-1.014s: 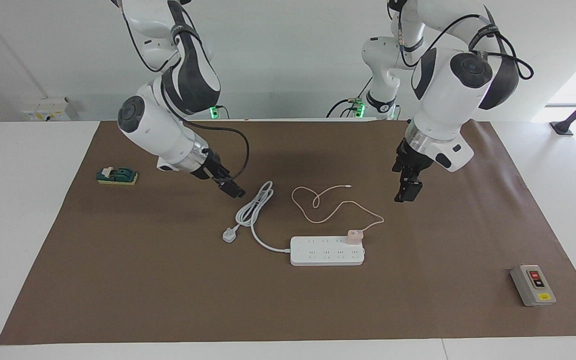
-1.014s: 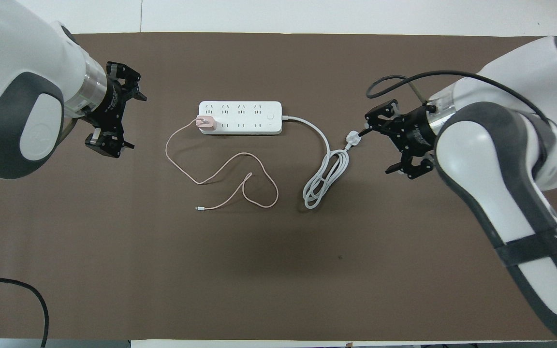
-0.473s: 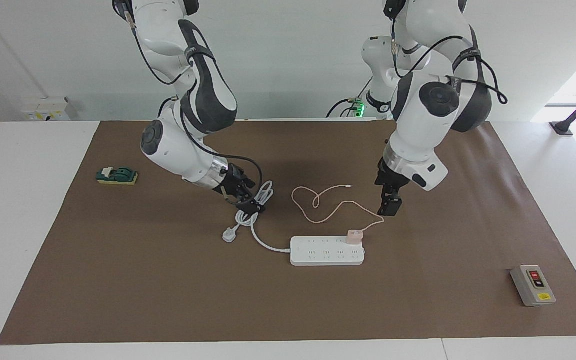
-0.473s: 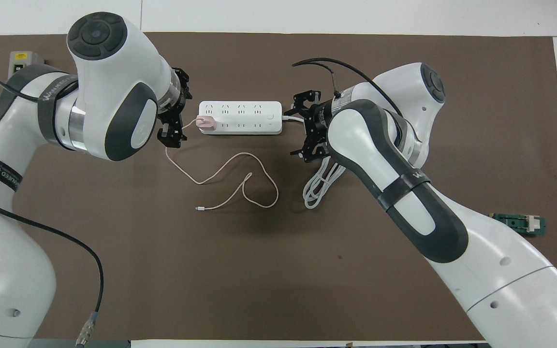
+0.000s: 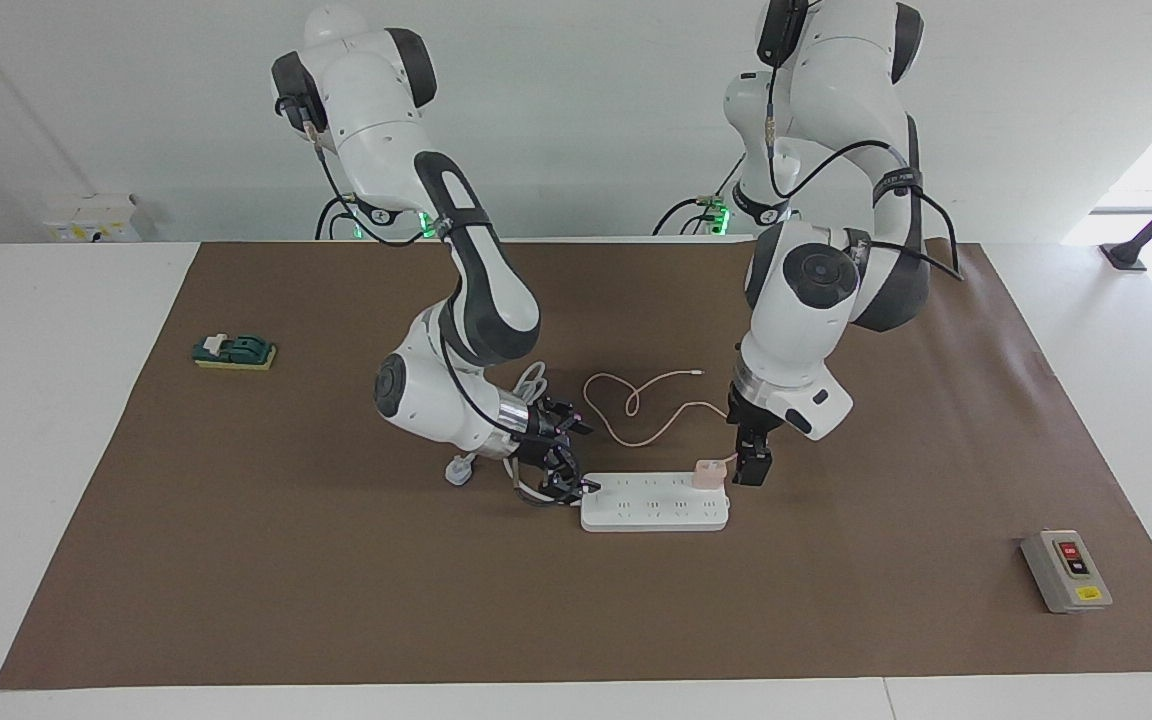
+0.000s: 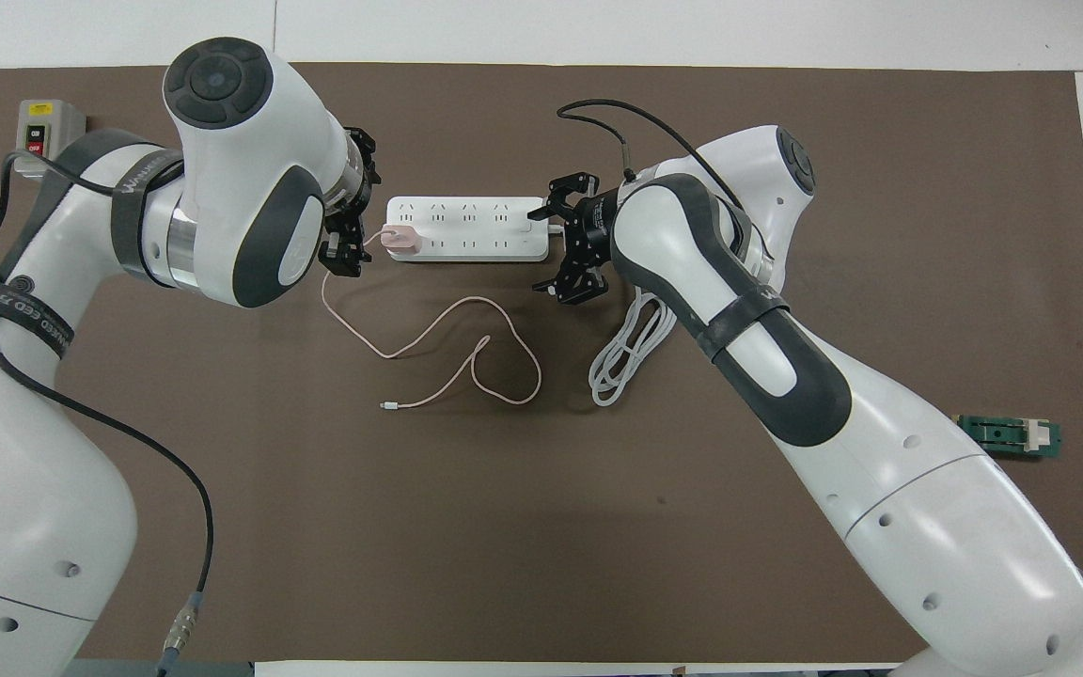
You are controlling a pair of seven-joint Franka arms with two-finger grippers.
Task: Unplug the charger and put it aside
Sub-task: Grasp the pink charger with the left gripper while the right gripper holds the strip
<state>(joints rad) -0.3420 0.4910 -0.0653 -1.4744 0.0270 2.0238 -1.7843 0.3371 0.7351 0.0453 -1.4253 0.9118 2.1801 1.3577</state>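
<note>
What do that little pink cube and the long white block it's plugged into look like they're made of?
The charger looks like smooth pale-pink moulded plastic with soft rounded edges, its thin cable seemingly rubbery. The power strip looks like hard, fairly matte white plastic, judging by its crisp socket slots and even surface.

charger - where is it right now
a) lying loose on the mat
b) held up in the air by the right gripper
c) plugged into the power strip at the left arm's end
c: the charger sits in a socket of the power strip, at the end beside the left gripper.
</note>
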